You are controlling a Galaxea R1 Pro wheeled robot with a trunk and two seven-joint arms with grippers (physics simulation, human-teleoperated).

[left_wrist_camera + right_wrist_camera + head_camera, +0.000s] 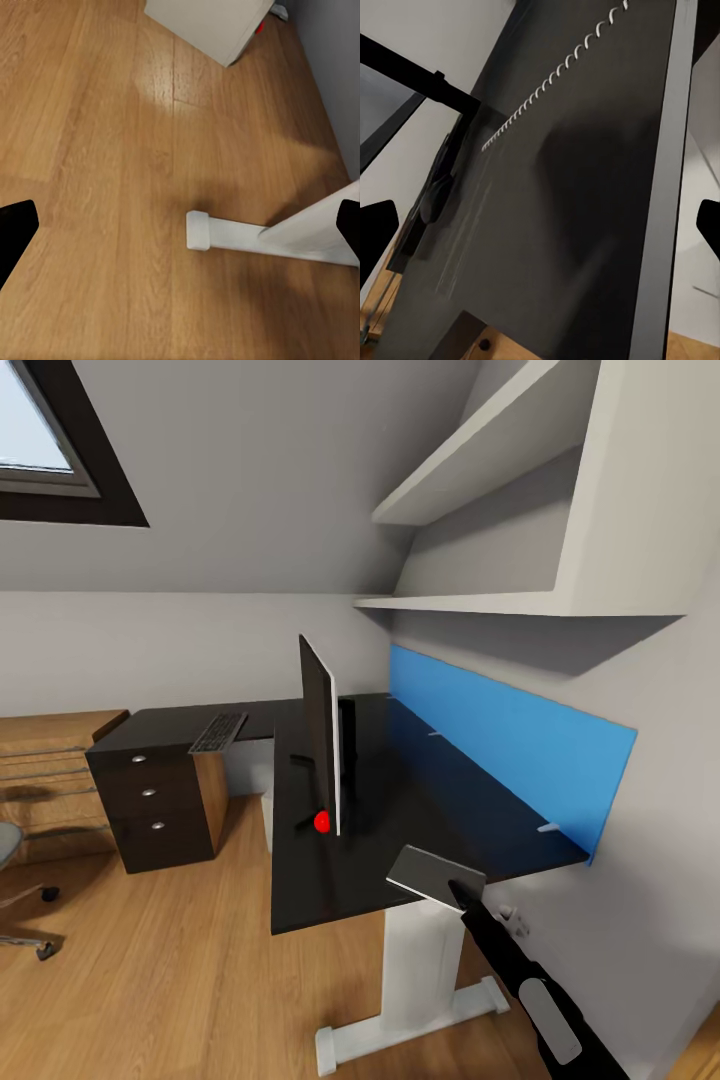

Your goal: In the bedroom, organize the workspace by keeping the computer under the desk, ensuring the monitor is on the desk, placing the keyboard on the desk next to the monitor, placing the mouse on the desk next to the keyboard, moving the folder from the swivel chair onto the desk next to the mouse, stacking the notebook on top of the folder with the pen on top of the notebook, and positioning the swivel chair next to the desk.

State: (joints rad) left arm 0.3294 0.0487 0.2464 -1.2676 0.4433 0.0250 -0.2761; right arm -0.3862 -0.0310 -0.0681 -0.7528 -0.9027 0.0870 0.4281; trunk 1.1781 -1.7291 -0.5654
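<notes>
Monitor (pixel 322 738) upright on bench (pixel 420 810); keyboard (pixel 218 732) on far wing, not beside it.

Right gripper (pixel 452 887) fingers pinch folder (pixel 436 876) over bench's near edge; placement pending.

Left gripper (pixel 180 225) fingers spread over floor.

Chair (pixel 15 880) well apart.

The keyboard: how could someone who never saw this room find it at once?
Find the L-shaped black desk. On its far left wing, above the drawer unit, lies the keyboard. It is flat, slim, with greyish keys, unlike the upright monitor.

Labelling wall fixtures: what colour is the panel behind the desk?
Bright blue; the panel behind the desk shows best in the head view.
</notes>
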